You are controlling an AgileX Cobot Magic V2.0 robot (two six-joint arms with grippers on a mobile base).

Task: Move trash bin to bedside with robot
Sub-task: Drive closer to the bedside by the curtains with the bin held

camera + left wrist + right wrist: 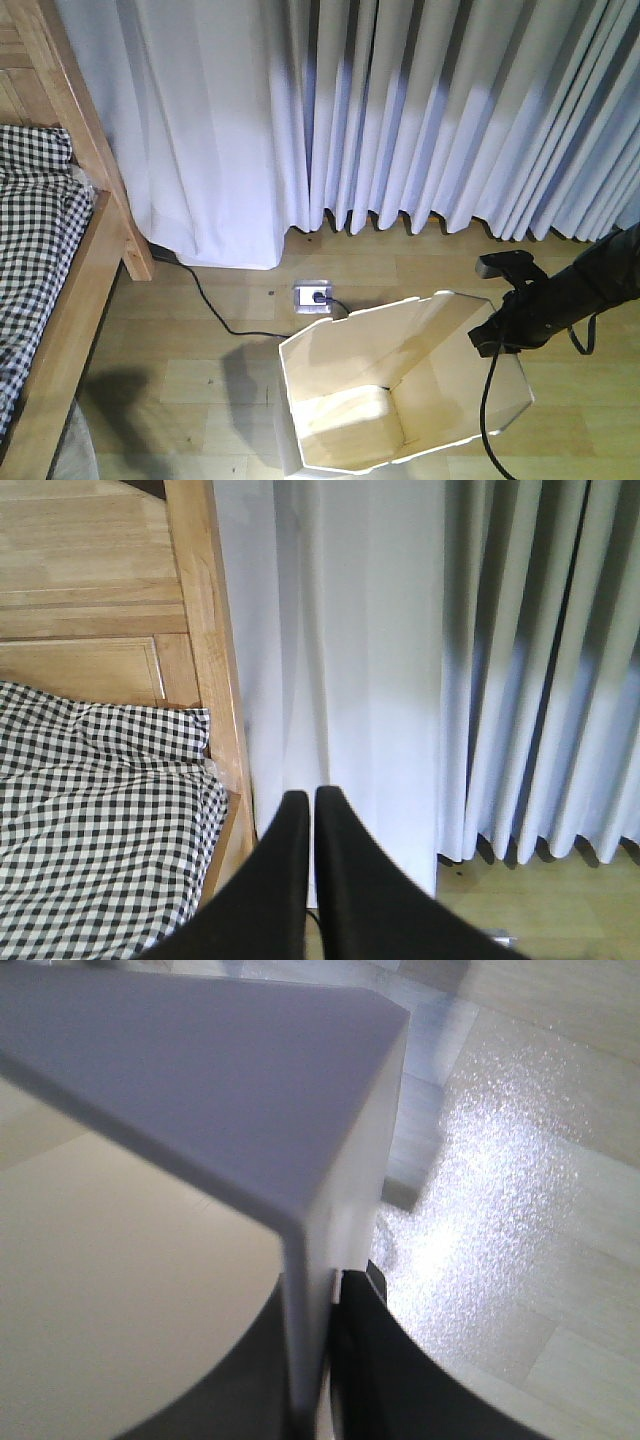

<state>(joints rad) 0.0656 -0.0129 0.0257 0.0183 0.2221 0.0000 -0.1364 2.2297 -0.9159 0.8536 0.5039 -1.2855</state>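
White bin (400, 390) hangs above the floor, right of the bed (60, 250); our right end effector (320, 1360) pinches its thin rim, left end effector (310, 825) clenched empty.

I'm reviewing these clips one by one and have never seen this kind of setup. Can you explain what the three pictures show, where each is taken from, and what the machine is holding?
This is a two-armed robot on a mobile base. The front-facing picture looks forward and down from the robot: a wooden floor, white curtains, the bed with checkered bedding on the left, and a cable running to a floor socket. In the foreground hangs the white trash bin, and the black right arm reaches in from the right to its rim.

The other two pictures come from cameras on the wrists. The left one shows the left gripper with its black fingers together, holding nothing, pointed at the bed frame and curtain. The right one, very close up, shows the right gripper clamped on the bin's thin wall, one finger inside and one outside.
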